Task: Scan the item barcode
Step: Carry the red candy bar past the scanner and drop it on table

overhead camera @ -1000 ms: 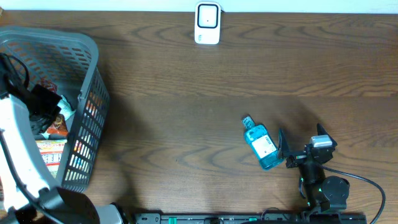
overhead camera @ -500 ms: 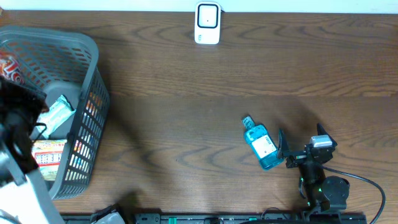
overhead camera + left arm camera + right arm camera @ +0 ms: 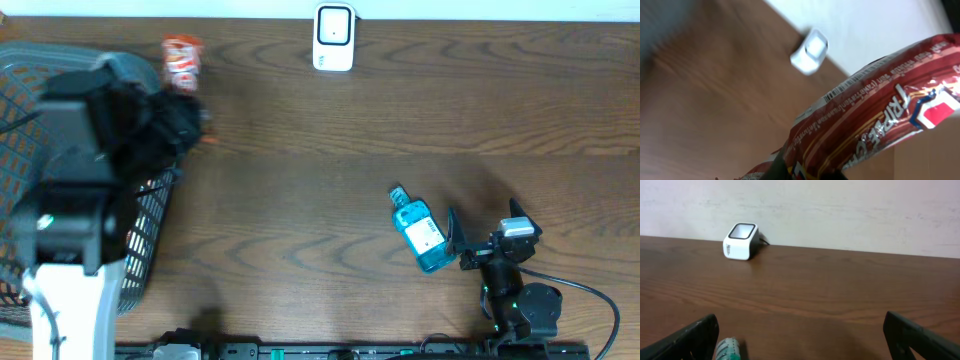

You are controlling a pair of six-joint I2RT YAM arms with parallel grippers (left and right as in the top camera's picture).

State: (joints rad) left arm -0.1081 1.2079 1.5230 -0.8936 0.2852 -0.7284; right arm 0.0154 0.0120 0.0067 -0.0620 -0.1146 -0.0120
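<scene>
Clamping a red snack packet, the left gripper hangs above the basket — the right gripper gapes empty just right of the blue bottle.

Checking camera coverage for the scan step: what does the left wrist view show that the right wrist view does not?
Only the left wrist view shows the red snack packet, close to the lens, with its barcode visible along one edge. Only the right wrist view shows the right gripper, jaws wide open, and the cap end of the bottle at the bottom edge. Both show the white scanner standing on the wooden table by the pale wall.
</scene>
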